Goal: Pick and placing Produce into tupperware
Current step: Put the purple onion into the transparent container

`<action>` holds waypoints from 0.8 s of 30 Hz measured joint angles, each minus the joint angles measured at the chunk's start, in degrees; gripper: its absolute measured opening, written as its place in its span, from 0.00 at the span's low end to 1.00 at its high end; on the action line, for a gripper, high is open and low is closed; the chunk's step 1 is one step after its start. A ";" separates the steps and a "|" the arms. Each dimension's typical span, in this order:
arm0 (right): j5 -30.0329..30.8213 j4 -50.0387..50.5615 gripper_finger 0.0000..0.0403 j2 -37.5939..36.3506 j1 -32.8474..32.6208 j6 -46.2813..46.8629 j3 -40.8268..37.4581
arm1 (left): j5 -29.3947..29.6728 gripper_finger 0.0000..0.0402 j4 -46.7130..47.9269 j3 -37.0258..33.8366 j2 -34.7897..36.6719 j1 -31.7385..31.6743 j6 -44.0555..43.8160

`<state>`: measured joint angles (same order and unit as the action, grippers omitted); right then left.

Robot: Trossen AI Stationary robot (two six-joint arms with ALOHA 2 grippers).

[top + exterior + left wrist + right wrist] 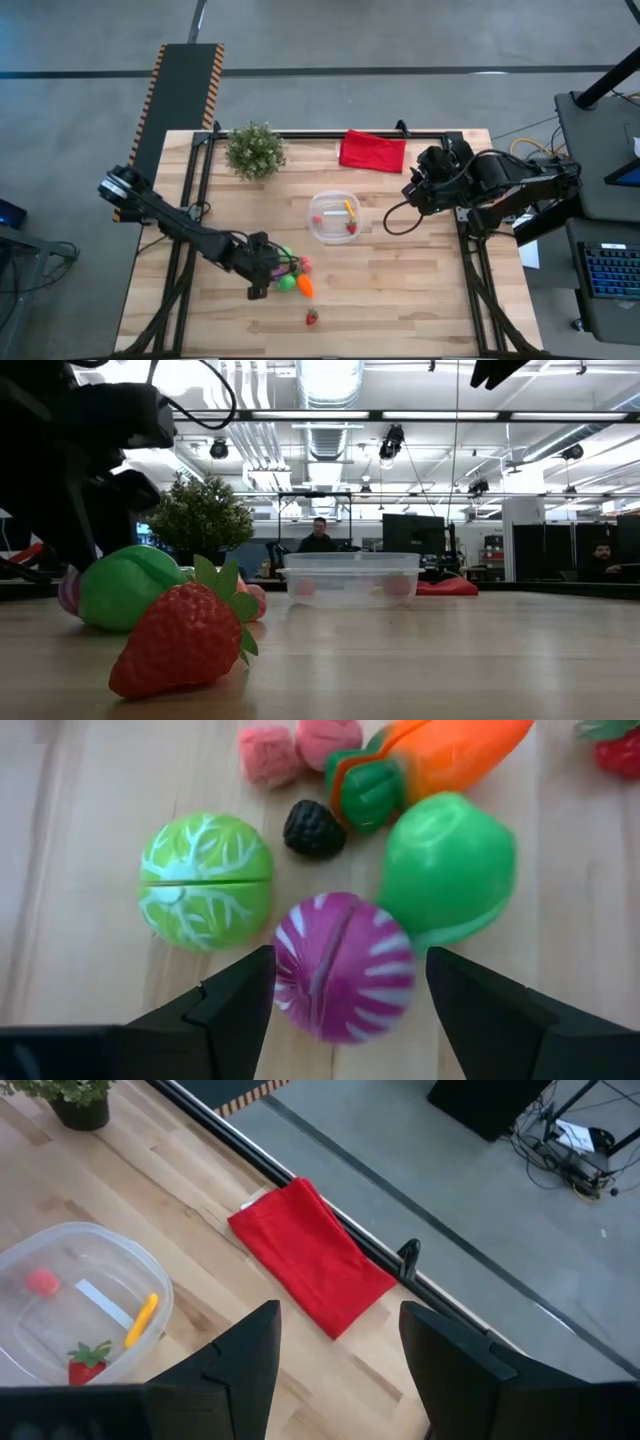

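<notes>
A cluster of toy produce lies near the table's front left. It holds a purple cabbage [345, 965], a green cabbage [205, 880], a green pepper [450, 870], an orange carrot [450, 755], a blackberry [313, 828] and pink pieces [270, 755]. My left gripper [350, 970] is open and points down, with one finger on either side of the purple cabbage; a gap shows at one finger. A strawberry [312, 317] lies alone nearer the front edge. The tupperware [313, 215] at mid-table holds a strawberry, a yellow piece and a pink piece. My right gripper [340, 1340] hangs open and empty, above the table to the tupperware's right.
A bushy potted plant [255, 150] stands at the far left and a folded red cloth [373, 151] lies at the far edge by the black rail. Bare wood lies in front of and to the right of the tupperware. People [318, 535] sit in the room behind.
</notes>
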<state>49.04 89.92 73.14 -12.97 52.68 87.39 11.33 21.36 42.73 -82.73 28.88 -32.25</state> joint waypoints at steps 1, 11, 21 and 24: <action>0.01 -0.04 0.49 0.00 0.00 -0.05 0.00 | 0.00 0.61 -0.20 -0.03 -0.52 0.00 0.00; -0.02 -0.17 0.49 0.00 -0.02 -0.19 0.00 | 0.06 0.61 -1.02 0.06 -2.74 0.00 -0.07; -0.41 -0.34 0.49 0.00 0.00 -0.17 0.00 | 0.78 0.61 0.25 -0.14 -2.35 0.04 -0.37; -1.03 -0.39 0.49 0.00 0.00 -0.17 0.00 | 1.16 0.61 1.66 -0.22 -1.88 0.04 -0.46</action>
<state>48.01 89.54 73.14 -12.97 52.51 87.39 12.49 23.02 42.50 -84.61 28.93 -32.71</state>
